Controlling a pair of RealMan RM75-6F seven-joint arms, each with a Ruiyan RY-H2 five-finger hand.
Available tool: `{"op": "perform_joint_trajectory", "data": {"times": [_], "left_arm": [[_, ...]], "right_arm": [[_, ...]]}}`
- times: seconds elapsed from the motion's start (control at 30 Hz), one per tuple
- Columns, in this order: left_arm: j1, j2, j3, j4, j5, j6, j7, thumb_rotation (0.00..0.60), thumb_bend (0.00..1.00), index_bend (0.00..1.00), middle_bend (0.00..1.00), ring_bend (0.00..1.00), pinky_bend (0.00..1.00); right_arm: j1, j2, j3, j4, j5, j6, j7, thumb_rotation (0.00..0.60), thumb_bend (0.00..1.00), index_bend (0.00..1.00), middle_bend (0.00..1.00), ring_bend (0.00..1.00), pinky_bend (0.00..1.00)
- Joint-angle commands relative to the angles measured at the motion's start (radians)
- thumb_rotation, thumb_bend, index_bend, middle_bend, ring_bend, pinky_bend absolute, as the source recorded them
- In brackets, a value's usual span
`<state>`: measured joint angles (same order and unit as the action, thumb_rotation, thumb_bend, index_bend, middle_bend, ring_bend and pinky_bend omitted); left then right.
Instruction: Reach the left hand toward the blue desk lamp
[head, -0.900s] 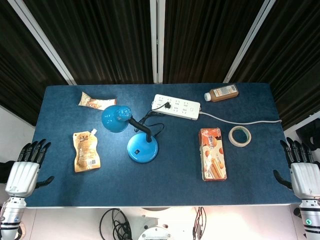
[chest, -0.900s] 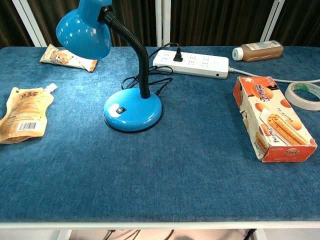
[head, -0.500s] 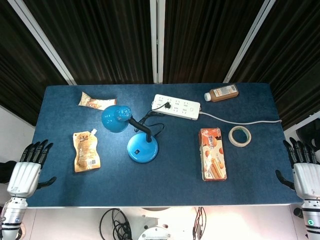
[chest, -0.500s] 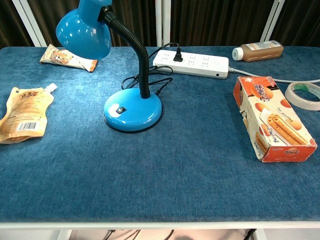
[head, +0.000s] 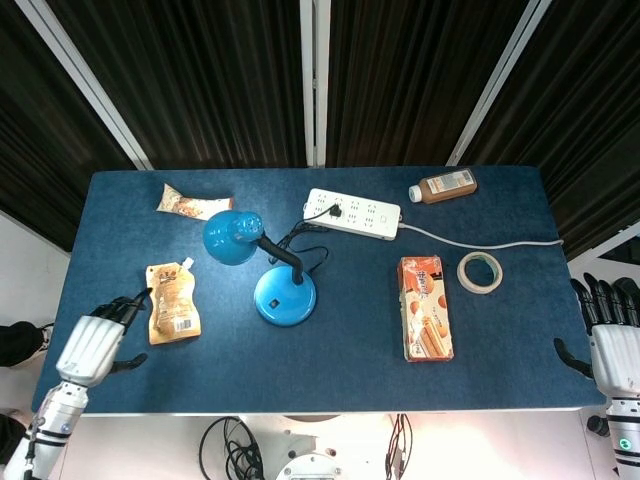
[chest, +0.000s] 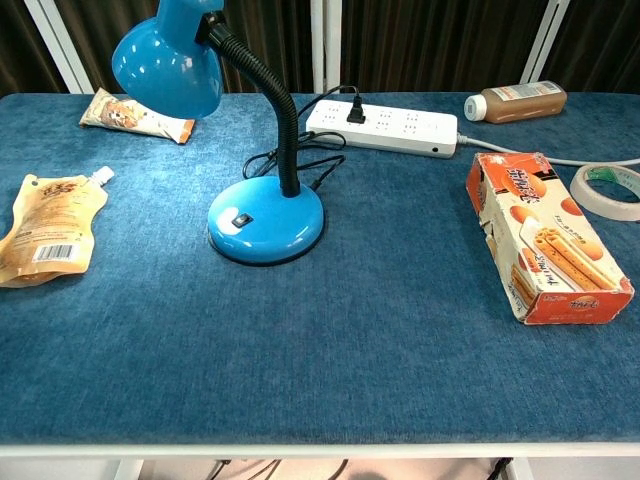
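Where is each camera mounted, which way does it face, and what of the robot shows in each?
Head view: high above, looking straight down on the blue-topped table; left hand over the near-left corner and right hand at the right edge show.
Chest view: low at the near edge, facing across the table; no hands show.
Both share the blue desk lamp, white power strip and orange cracker box.
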<state>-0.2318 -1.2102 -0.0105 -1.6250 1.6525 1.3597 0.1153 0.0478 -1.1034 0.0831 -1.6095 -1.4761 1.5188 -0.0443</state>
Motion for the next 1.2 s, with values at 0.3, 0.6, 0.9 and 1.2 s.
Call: {"op": "perform_joint_trajectory", "data": {"times": [0.3,0.6,0.9,1.2], "left_arm": [[-0.217,-0.143,-0.049,-0.040,-0.002,-0.280,0.117,0.600,0.07,0.06,0.18,0.12,0.29],[-0.340,-0.275,-0.103,0.024,-0.112,-0.427,0.190,0.600,0.07,0.06,0.13,0.08,0.24],[-0.384,-0.327,-0.112,0.091,-0.220,-0.475,0.244,0.600,0.07,0.09,0.08,0.02,0.21],[-0.387,-0.337,-0.078,0.096,-0.218,-0.448,0.206,0.600,0.07,0.09,0.15,0.02,0.21]], "right_arm": [[-0.005,0.016,-0.004,-0.025,-0.007,0.005,-0.004,0.600,0.21,0.00,0.00,0.00,0.00],[-0.024,0.033,-0.001,-0.019,0.009,0.023,0.021,0.600,0.21,0.00,0.00,0.00,0.00],[-0.029,0.035,0.006,0.003,0.021,0.022,0.053,0.600,0.21,0.00,0.00,0.00,0.00],[-0.027,0.028,0.010,0.013,0.030,0.012,0.057,0.600,0.21,0.00,0.00,0.00,0.00]]}}
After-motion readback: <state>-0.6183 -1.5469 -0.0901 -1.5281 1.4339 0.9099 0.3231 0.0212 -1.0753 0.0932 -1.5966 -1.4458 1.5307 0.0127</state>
